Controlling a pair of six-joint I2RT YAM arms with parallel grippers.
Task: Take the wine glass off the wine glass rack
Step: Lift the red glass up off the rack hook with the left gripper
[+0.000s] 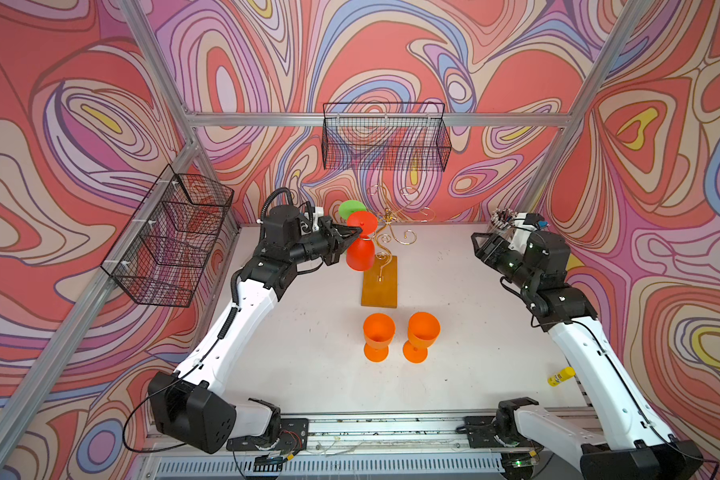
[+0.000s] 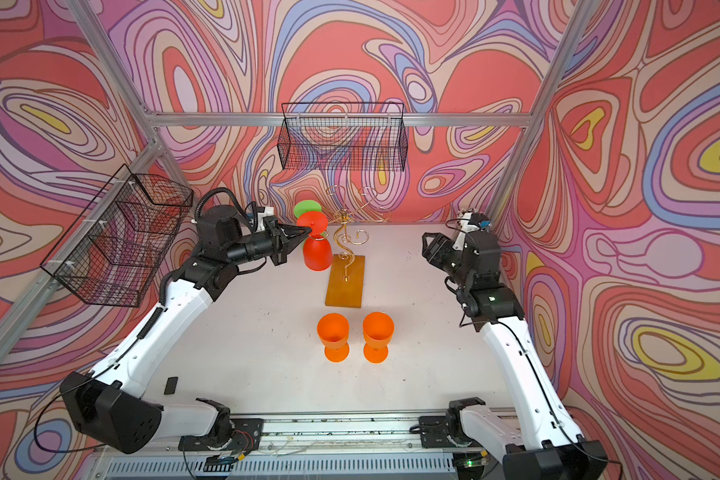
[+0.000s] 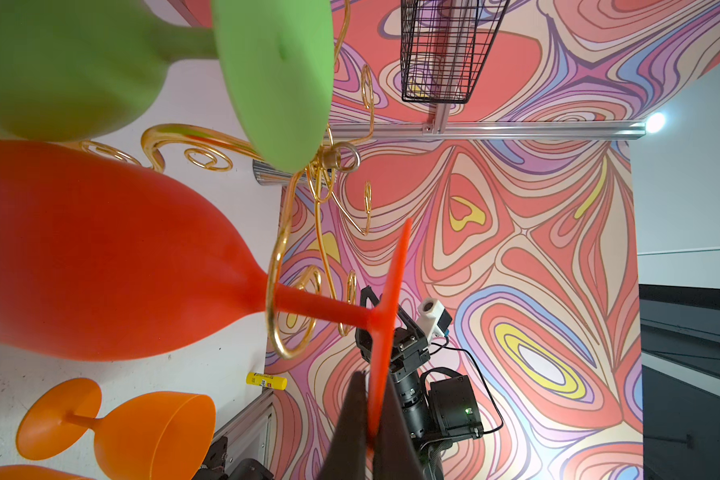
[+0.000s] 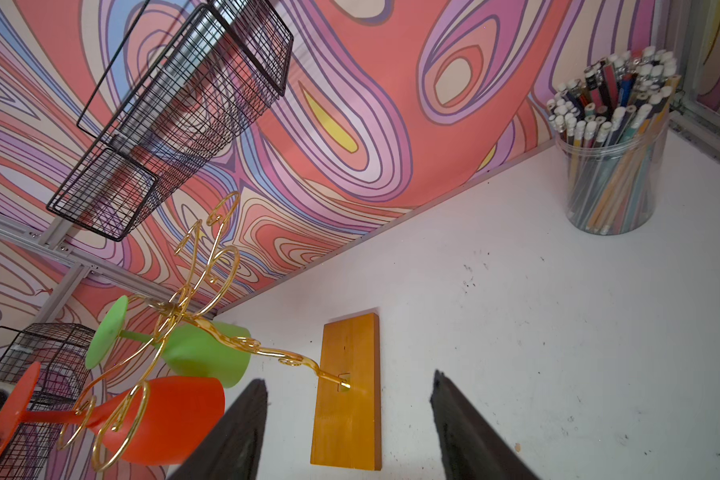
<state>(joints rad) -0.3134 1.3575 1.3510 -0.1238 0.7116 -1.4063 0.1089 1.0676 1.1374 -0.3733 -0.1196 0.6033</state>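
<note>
A red wine glass [image 1: 360, 255] [image 2: 316, 255] hangs upside down on the wine glass rack [image 1: 380, 286] [image 2: 346, 282], a gold wire stand on an amber wooden base. In the left wrist view its stem [image 3: 321, 305] passes through a gold wire loop. My left gripper [image 1: 360, 227] [image 2: 308, 229] [image 3: 373, 386] is shut on the rim of the glass's flat foot. My right gripper [image 1: 476, 241] [image 4: 348, 378] hovers open and empty to the right of the rack, facing its base [image 4: 348, 395].
A green glass [image 1: 352, 208] [image 4: 208, 353] hangs on the rack behind the red one. Two orange glasses [image 1: 378, 336] [image 1: 422, 334] stand upright in front of the base. A pencil jar [image 4: 612, 166] sits back right, a yellow glue stick [image 1: 561, 376] front right. Black wire baskets [image 1: 385, 137] [image 1: 171, 237] hang on the walls.
</note>
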